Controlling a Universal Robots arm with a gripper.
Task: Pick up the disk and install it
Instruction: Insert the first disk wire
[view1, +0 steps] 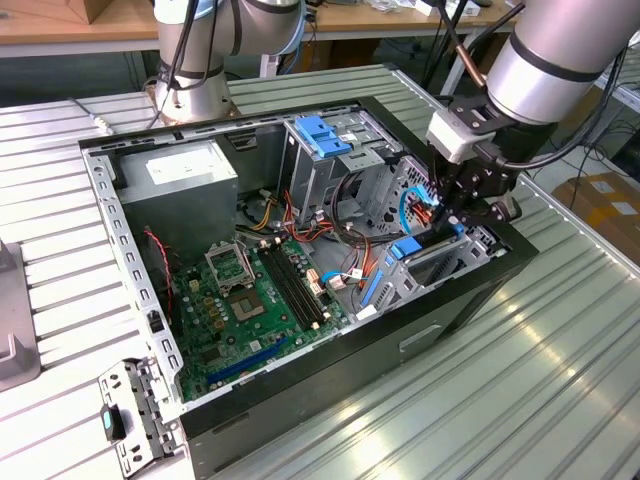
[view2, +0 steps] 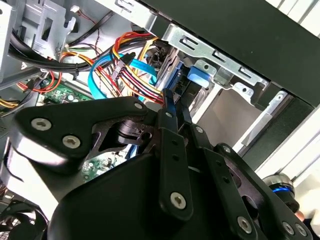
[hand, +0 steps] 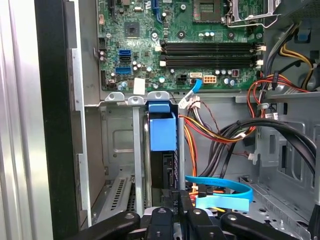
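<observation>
— What do we have under everything?

— We see a table (view1: 560, 390) of ribbed, pale metal slats, with an open computer case (view1: 330, 385) lying on its side on it. Behind it in the exterior view there is a wooden bench and the base of a second arm (view1: 195, 60); cardboard boxes (view1: 605, 205) sit on the floor at the exterior view's right. A loose metal bracket (view1: 135, 415) lies on the table just beside the case's near corner.

— What does each camera give us that the others do not?

— The exterior view gives us the whole case: the green motherboard (view1: 255, 300), the grey power supply box (view1: 180, 175), and a light-blue latch piece (view1: 322, 135) on the metal cage at the back. The first wrist view looks straight down the drive bay (hand: 120, 145) and also shows the motherboard's memory slots and bundles of red, orange and black cables. The second wrist view shows the black links of the end effector (view2: 172, 107) close up, with a blue flat cable (view2: 107, 67) curling behind them.

— And the disk?

— We find the disk (hand: 162, 150) standing on edge in the bay at the case's front corner, between its grey metal walls. It is a dark slab with a bright blue plastic carrier, whose blue tab is at the far end in the first wrist view.

— Is the end effector holding it?

— Its fingers are drawn narrow and pinch a cable connector at the disk's near edge.
</observation>
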